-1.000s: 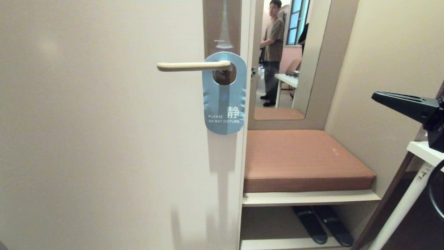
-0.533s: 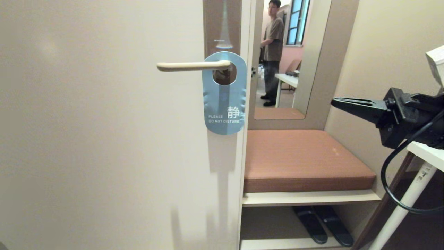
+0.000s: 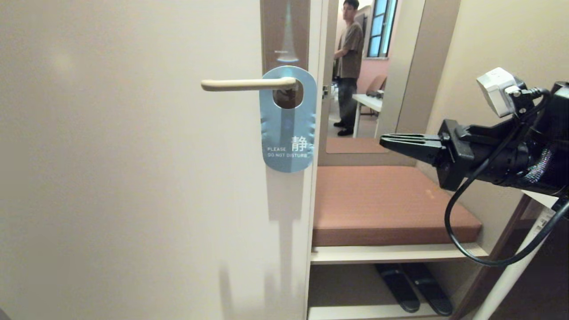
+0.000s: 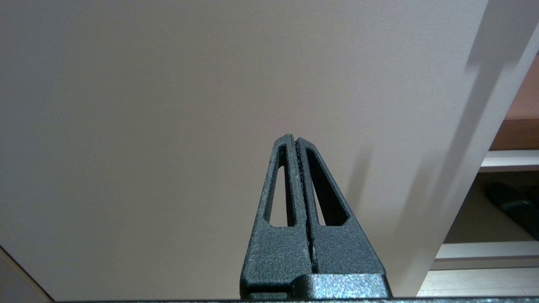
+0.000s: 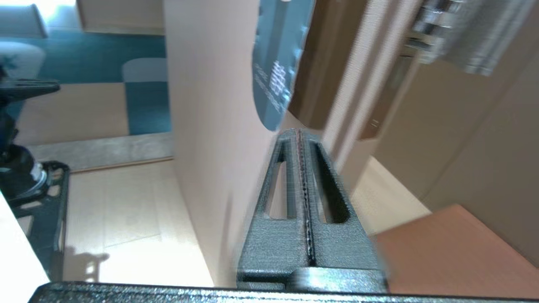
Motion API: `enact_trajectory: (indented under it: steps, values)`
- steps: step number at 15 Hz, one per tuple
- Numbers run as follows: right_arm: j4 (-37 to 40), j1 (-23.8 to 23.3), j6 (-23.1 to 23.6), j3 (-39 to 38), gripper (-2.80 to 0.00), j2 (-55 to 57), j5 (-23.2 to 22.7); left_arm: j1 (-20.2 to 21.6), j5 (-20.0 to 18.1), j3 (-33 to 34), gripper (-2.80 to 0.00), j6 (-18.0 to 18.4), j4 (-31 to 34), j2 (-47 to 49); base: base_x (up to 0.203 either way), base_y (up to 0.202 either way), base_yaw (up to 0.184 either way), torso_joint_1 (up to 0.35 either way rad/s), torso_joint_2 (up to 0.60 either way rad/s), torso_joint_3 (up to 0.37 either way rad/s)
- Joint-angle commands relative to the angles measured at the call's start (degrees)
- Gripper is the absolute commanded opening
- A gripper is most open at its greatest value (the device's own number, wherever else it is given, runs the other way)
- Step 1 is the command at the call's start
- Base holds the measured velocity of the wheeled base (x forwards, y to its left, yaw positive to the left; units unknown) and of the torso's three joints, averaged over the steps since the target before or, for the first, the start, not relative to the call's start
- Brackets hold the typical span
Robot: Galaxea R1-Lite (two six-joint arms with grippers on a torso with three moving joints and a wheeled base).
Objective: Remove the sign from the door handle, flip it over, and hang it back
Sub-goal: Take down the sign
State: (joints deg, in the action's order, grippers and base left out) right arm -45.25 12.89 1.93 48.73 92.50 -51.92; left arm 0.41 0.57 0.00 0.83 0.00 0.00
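**Sign on the handle, blue face out**

The sign (image 3: 288, 129) hangs by its hole on the door handle (image 3: 247, 84), "PLEASE DO NOT DISTURB" showing. The right gripper (image 3: 383, 141) points level at it from over the cushioned bench (image 3: 386, 204), well apart, fingers pressed together on nothing. The left gripper (image 4: 293, 141), likewise closed and empty, faces the door (image 4: 210, 105)
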Motion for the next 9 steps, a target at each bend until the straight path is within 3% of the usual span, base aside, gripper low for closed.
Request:
enact_trajectory:
  steps: [1,9]
  values:
    - [-0.3,1.6,0.0,1.0,0.00,2.0,-0.3,0.0,0.0,0.0,-2.80,0.0,0.0,0.0,0.000,0.000,0.000,0.000,0.00,0.000]
    - [-0.5,3.5,-0.2,3.6,0.00,4.6,-3.0,0.0,0.0,0.0,-2.80,0.0,0.0,0.0,0.000,0.000,0.000,0.000,0.00,0.000]
